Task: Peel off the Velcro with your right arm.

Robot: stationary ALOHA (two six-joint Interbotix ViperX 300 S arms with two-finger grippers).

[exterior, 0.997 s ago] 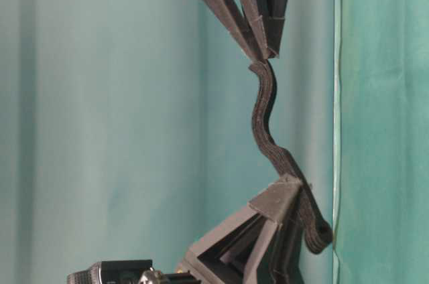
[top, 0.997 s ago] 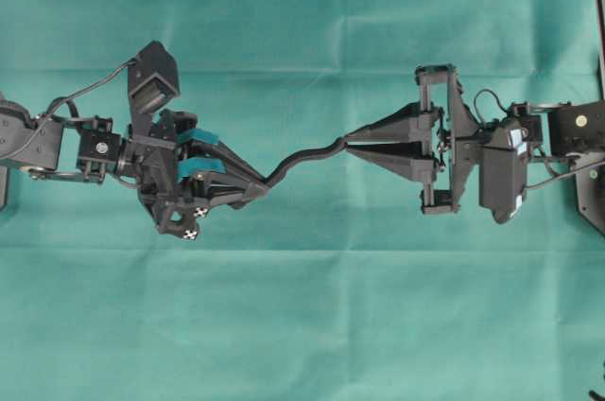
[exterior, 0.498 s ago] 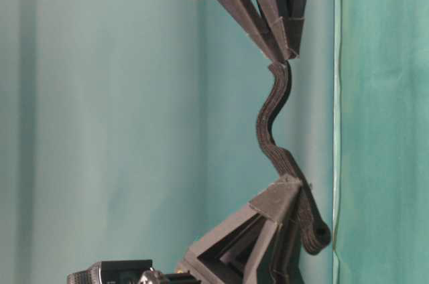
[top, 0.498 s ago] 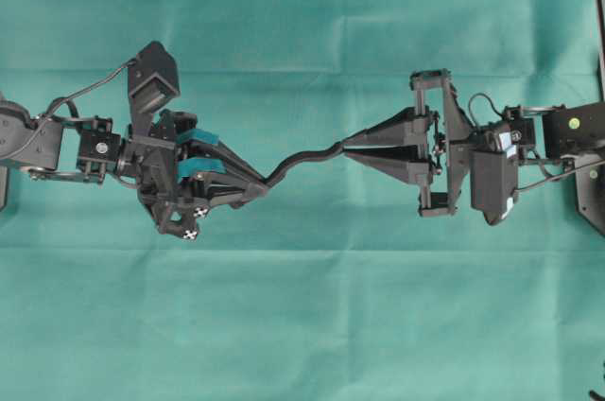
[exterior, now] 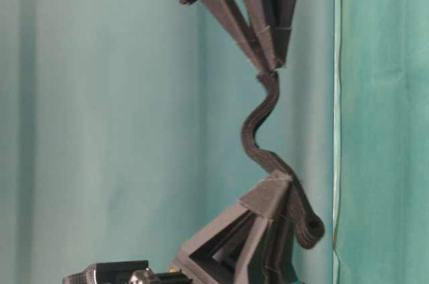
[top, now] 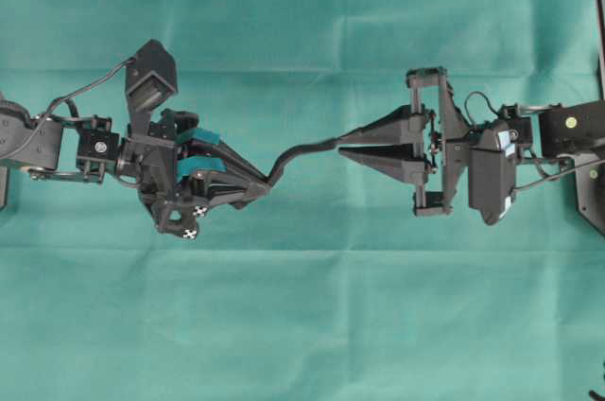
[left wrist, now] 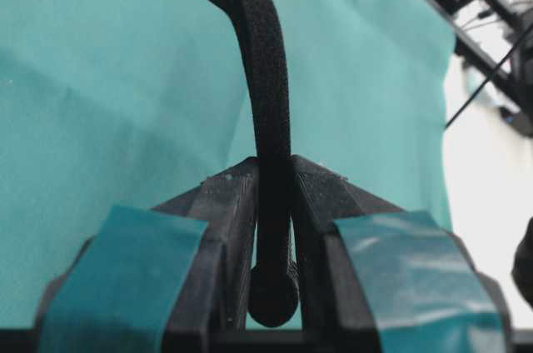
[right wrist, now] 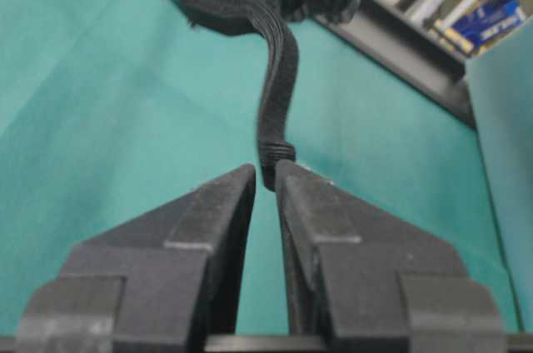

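**Velcro strap held between two grippers above the green cloth**

The Velcro (top: 302,149) was seen stretched in a wavy line between the two arms, clear of the green cloth (top: 302,325) that covered the table. In the overhead view it ran from the left gripper (top: 262,189) up and across to the right gripper (top: 342,142).

The left gripper, marked by teal tape (left wrist: 141,261) on its fingers and small checker marks on its body, was clamped on one end of the strap. In the left wrist view the Velcro (left wrist: 271,120) was pinched between the two dark pads, and its rounded knob end (left wrist: 273,296) hung out behind the pinch, between the finger bases. From the pinch the strap rose and bent away to the left at the top of the frame.

The right gripper, plain black with pointed triangular fingers, was closed on the other end. In the right wrist view only the very tip of the Velcro (right wrist: 279,95) was caught between the fingertips (right wrist: 241,182), with a narrow gap left between the fingers further back.

In the table-level view the strap (exterior: 258,123) was shown as an S-curve, slack rather than taut, between the right gripper (exterior: 271,66) above and the left gripper (exterior: 278,183) below, with the knob end curled beside the lower fingers.
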